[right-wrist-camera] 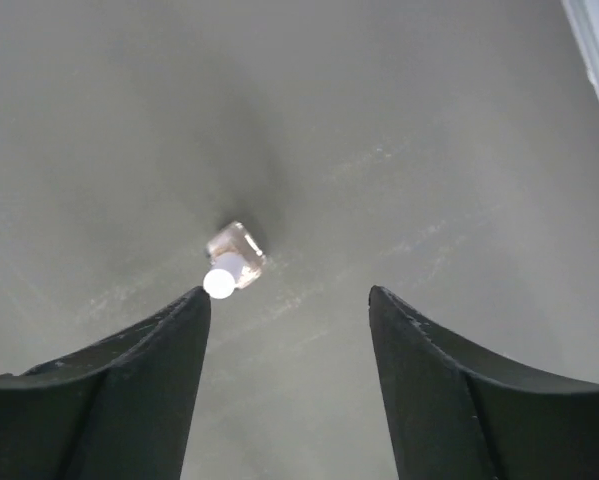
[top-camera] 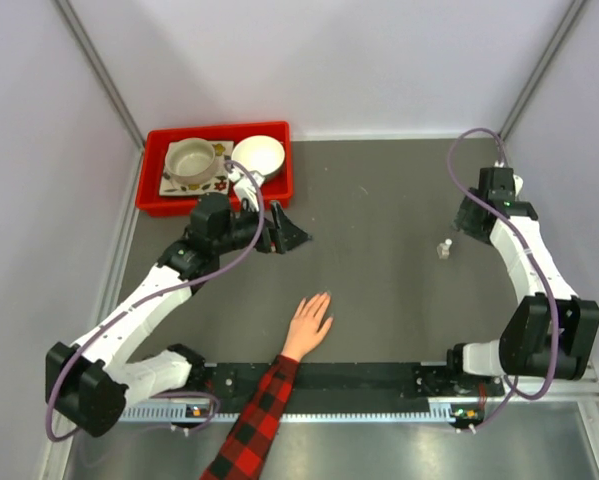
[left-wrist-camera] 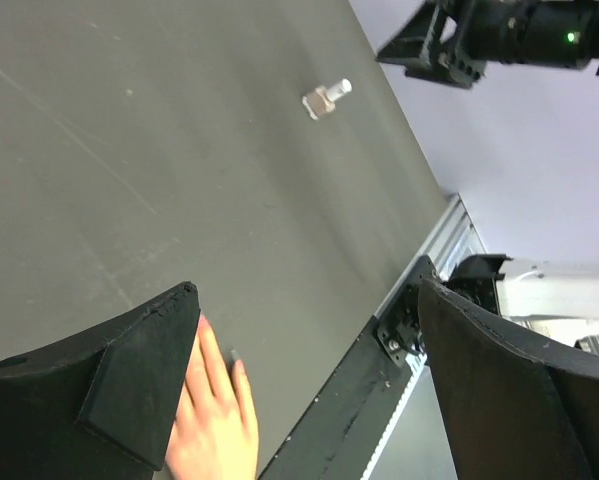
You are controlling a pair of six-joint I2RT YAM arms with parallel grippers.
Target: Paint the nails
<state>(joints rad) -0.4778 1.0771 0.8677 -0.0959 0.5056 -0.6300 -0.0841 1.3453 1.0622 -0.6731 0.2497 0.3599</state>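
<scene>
A light-skinned hand (top-camera: 309, 322) with a red-and-black plaid sleeve (top-camera: 256, 422) lies flat on the grey table near the front middle, fingers pointing away. Its nails are too small to make out in the top view. In the left wrist view one nail (left-wrist-camera: 233, 354) shows on the hand (left-wrist-camera: 214, 420), partly behind my left finger. A small clear bottle with a white cap (top-camera: 444, 249) stands at the right, also in the left wrist view (left-wrist-camera: 326, 99). My left gripper (top-camera: 294, 236) (left-wrist-camera: 307, 288) is open and empty, behind the hand. My right gripper (top-camera: 466, 222) (right-wrist-camera: 289, 295) is open and empty, just above the bottle (right-wrist-camera: 235, 258).
A red tray (top-camera: 282, 140) at the back left holds a tan bowl (top-camera: 192, 160), a white bowl (top-camera: 258, 155) and a patterned plate. A black rail (top-camera: 359, 378) runs along the front edge. Grey walls close in the sides and back.
</scene>
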